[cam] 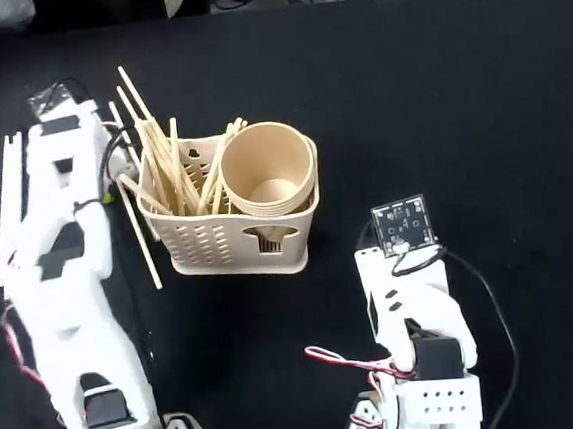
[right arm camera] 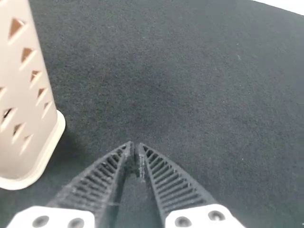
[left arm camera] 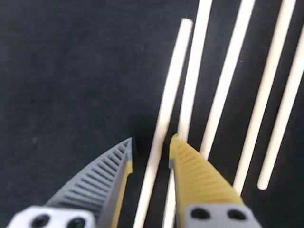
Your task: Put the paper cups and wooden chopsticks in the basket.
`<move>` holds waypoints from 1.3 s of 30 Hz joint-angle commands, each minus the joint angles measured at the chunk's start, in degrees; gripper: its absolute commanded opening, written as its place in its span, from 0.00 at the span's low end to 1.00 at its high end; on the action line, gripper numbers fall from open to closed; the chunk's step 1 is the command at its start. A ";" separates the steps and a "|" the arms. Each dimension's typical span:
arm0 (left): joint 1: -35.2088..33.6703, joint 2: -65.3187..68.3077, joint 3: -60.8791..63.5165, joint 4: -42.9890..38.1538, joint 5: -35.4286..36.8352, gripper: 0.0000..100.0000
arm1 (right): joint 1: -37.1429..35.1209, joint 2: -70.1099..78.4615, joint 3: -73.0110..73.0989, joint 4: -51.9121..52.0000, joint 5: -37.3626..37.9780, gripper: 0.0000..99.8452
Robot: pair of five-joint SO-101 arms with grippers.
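Observation:
A beige slotted basket stands left of the table's middle. Stacked paper cups sit in its right part, and several wooden chopsticks lean in its left part. One chopstick lies on the black cloth against the basket's left side. In the left wrist view my left gripper is open low over the cloth, its grey and yellow fingers on either side of one chopstick. Several more chopsticks lie beside it. My right gripper is shut on nothing, just right of the basket.
The white left arm stretches along the table's left side. The right arm is folded near the front edge, right of the basket. Bare black cloth covers the right half and the back of the table.

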 commanded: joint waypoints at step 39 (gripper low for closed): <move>2.07 18.37 -30.02 16.79 8.09 0.03 | 0.62 -3.21 -0.40 0.26 0.09 0.01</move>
